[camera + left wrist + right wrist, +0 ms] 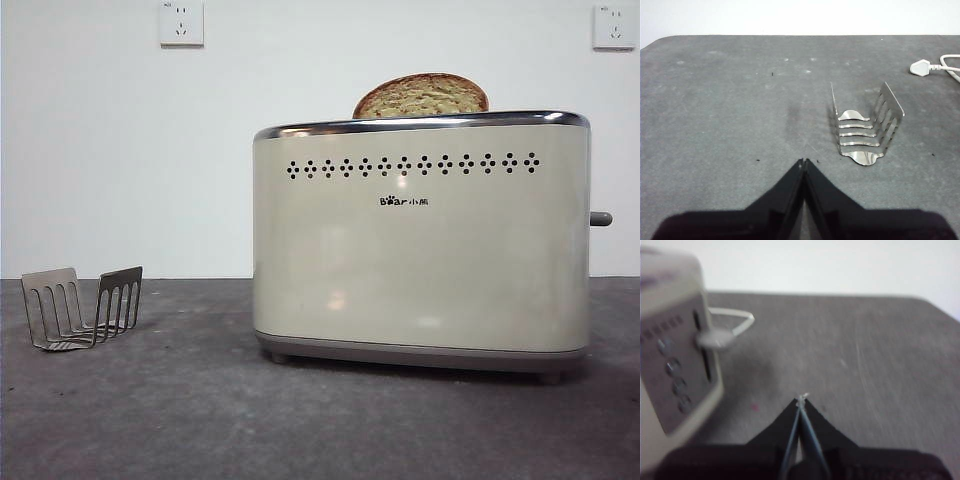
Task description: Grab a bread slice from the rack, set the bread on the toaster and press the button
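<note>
Slice of bread (421,97) in toaster (420,260) slot — rack (82,307) well apart, empty.

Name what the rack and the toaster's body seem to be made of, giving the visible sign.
The rack: bare metal, probably steel; its thin bent panels shine and mirror light. The toaster: glossy cream casing, plastic or enamelled metal, unclear which; soft reflections show, with a chrome-like top rim.

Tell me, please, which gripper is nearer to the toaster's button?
Right. The right gripper, jaws shut, sits low beside the toaster's narrow end where the button protrudes. The left gripper, also shut, is by the rack.
</note>
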